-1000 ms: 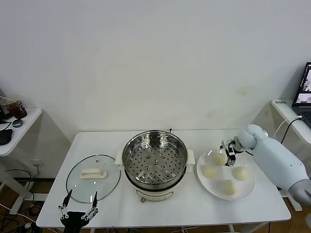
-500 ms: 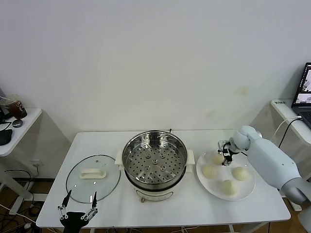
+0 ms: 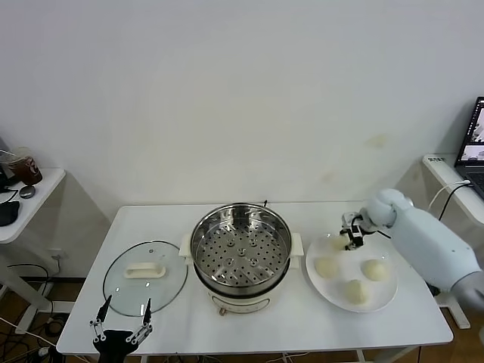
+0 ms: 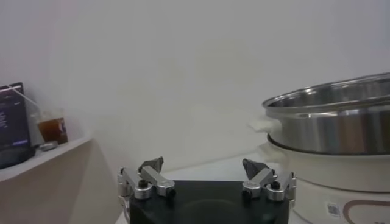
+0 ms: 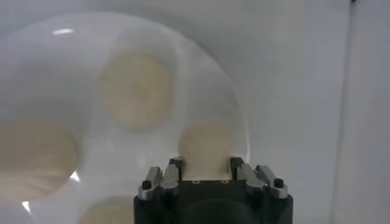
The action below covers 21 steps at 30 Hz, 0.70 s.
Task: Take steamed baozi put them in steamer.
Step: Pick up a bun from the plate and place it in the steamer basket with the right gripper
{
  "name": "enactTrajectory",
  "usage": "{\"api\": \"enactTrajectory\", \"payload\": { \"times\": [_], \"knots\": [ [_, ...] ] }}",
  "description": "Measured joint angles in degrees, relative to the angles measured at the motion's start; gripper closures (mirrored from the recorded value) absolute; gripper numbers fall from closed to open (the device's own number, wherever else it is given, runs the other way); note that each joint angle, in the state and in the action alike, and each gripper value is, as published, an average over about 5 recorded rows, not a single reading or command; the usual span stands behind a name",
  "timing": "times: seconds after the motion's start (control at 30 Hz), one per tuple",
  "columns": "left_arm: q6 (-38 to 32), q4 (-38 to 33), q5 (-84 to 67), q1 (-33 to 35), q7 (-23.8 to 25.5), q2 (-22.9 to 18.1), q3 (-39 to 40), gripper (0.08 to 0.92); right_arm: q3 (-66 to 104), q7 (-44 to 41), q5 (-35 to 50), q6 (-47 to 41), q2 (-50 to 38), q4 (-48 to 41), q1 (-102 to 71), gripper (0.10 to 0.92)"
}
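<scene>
1. Head view: the right claw (image 3: 352, 232) sits over the far edge of the white plate (image 3: 386, 292) on the worktop (image 3: 302, 325), pinching one steamed baozi (image 3: 340, 242) that shows just below its fingers. Three more baozi lie on the plate, apart from the claw: one nearest the steamer (image 3: 326, 266), one on the side away from it (image 3: 373, 269), one at the front (image 3: 355, 291).
2. Head view: the steamer (image 3: 240, 246) stands mid-worktop, left of the plate, its perforated tray bare. The glass lid (image 3: 145, 276) lies flat to its left. The left claw (image 3: 121, 327) hovers at the front left edge, fingers spread, holding nothing.
3. Left wrist view: the left claw (image 4: 207, 176) stands spread and empty; the steamer (image 4: 332, 131) rises just beside it.
4. Right wrist view: the right claw (image 5: 206, 171) is closed on the baozi (image 5: 206, 145), one finger on each side. Other baozi lie on the plate (image 5: 201, 79) beyond, untouched.
</scene>
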Motion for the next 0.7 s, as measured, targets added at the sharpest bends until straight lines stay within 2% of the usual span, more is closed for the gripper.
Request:
{"api": "enactTrajectory", "payload": {
  "times": [0.33, 0.5, 0.7],
  "knots": [
    [0.0, -0.8, -0.5, -0.3, 0.0, 0.7, 0.0, 0.177, -12.8, -2.2, 14.3, 3.7, 0.3, 6.2, 19.1, 0.541],
    [0.0, -0.9, -1.0, -0.5, 0.0, 0.9, -0.4, 0.177, -19.3, -2.2, 19.8, 6.9, 4.6, 8.1, 25.6, 0.542],
    [0.2, -0.5, -1.4, -1.3, 0.3, 0.7, -1.1, 0.177, -25.5, -1.7, 22.2, 11.9, 12.4, 8.7, 29.0, 0.541]
  ]
}}
